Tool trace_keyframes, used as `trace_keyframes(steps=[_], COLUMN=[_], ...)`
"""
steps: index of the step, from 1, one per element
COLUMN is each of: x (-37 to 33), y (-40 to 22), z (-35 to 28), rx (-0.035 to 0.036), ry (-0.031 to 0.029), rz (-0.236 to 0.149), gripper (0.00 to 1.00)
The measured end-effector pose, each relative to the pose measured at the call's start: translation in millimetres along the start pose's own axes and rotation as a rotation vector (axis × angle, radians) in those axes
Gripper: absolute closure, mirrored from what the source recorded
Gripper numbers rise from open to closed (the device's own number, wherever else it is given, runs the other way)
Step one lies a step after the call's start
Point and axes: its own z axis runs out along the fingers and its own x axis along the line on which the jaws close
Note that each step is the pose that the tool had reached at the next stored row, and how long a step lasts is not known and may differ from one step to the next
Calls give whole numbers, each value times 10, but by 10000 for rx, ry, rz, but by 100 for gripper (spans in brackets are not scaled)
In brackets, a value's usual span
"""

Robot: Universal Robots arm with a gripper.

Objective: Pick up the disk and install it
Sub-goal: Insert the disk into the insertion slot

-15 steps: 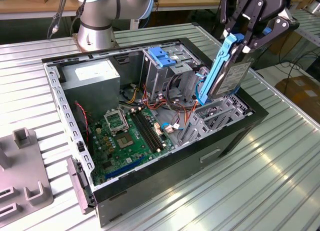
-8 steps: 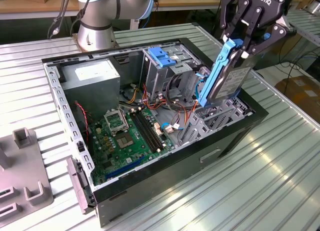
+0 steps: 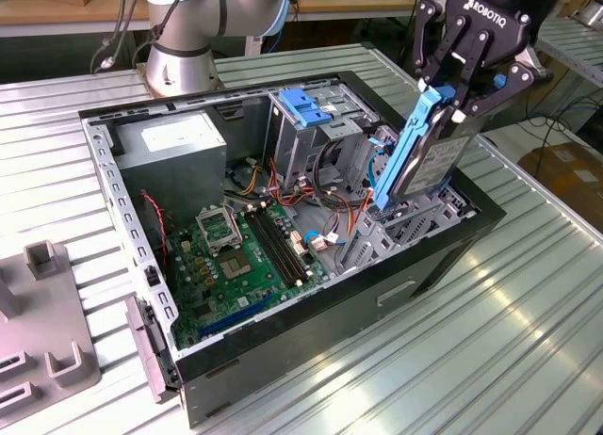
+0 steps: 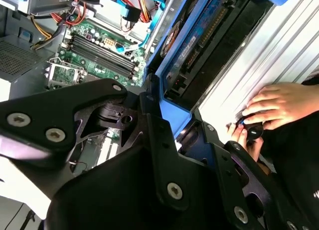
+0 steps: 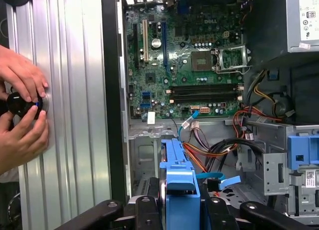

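The disk [image 3: 429, 162] stands on edge, tilted, with its lower end dipping into the drive bay [image 3: 415, 223] at 3 o'clock of the computer case [image 3: 283, 327] in the exterior view. The gripper [image 3: 450, 104] has its fingers [image 3: 466, 68] clenched on the disk's upper end. To seat it well, I judge the blue bracket should run square to the bay's guides, clear of the loose cables [image 3: 330, 204] at the bay's 9 o'clock, descending slowly without twist.

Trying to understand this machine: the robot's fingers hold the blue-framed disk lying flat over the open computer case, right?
Not flat. In the exterior view the fingers grip the disk standing steeply on edge, its lower end pointing down toward the open computer case. The rest is right.
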Motion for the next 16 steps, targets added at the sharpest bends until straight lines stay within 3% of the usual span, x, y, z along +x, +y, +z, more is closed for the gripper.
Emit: trace_keyframes(steps=[2,10,11,16], x=[7,-17,15,15], y=[-3,-4,-9,-8], z=[37,73,176,212], rx=[0,0,-1,-5], ry=[0,-18,-32,-33], rz=[2,-34,-289,-289], gripper=[63,63,63,63])
